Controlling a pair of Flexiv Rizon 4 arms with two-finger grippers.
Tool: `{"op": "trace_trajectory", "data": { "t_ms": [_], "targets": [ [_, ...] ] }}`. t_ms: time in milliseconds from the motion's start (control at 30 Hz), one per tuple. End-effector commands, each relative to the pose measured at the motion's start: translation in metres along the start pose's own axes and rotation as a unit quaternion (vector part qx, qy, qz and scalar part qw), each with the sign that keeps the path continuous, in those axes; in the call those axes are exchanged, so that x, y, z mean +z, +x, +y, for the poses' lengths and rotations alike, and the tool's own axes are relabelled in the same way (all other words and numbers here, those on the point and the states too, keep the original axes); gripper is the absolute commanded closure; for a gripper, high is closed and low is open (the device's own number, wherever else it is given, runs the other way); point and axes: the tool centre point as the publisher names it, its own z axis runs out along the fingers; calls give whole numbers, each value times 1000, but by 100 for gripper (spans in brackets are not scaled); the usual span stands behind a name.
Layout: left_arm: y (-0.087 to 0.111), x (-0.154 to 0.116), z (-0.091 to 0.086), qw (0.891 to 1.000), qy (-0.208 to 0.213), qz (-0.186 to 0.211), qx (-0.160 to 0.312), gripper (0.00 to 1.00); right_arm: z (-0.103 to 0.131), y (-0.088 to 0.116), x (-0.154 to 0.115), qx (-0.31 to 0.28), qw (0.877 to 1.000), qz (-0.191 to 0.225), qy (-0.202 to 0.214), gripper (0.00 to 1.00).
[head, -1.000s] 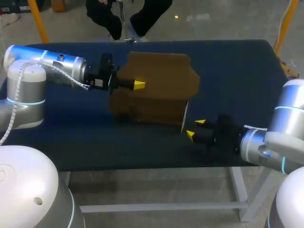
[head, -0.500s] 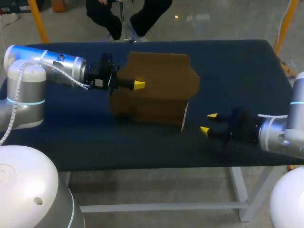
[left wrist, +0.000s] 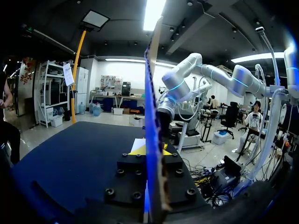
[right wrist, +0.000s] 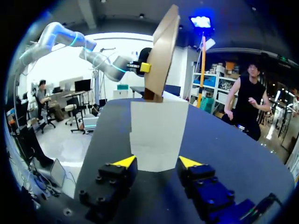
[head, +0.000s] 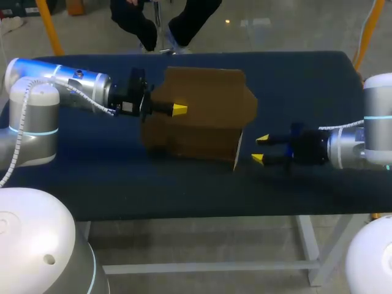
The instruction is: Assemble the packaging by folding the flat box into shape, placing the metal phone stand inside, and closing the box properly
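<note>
The right gripper (right wrist: 157, 163) is open, with nothing between its two yellow tips. It sits low over the dark table (head: 92, 177).

Just ahead of it, in line with the gap between its tips, is the white flap (right wrist: 159, 135). This flap is on the end of the cardboard box (head: 202, 113) that is closest to the right gripper. The flap's white side faces the gripper. They are near but not touching.

Past the flap, the brown box stands partly folded. Its long way runs from one arm across to the other, so one short end points at the right gripper.

Farthest away, on the other side of the box, is the left gripper (left wrist: 150, 150). It is pinched tight on a tall brown wall of the box, one finger on each side, and holds it up.

So the right arm is the closer one to the loose flap. I think it should go straight ahead to push or fold that flap in.
</note>
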Motion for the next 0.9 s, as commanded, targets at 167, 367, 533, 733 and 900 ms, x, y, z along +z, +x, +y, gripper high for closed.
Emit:
{"op": "trace_trajectory", "data": {
  "t_ms": [167,367,533,733,900],
  "targets": [
    [0,0,3,1000,0,1,0,100,-2,-6,12,-8,1000,28,-9,42],
    [0,0,3,1000,0,1,0,100,1,-4,21,-10,1000,22,-14,42],
    [0,0,3,1000,0,1,0,100,3,-1,28,-9,1000,11,-15,43],
    [0,0,3,1000,0,1,0,100,6,0,35,-1,1000,-20,-11,43],
    [0,0,3,1000,0,1,0,100,7,-2,40,8,999,-48,-7,43]
  ]
}}
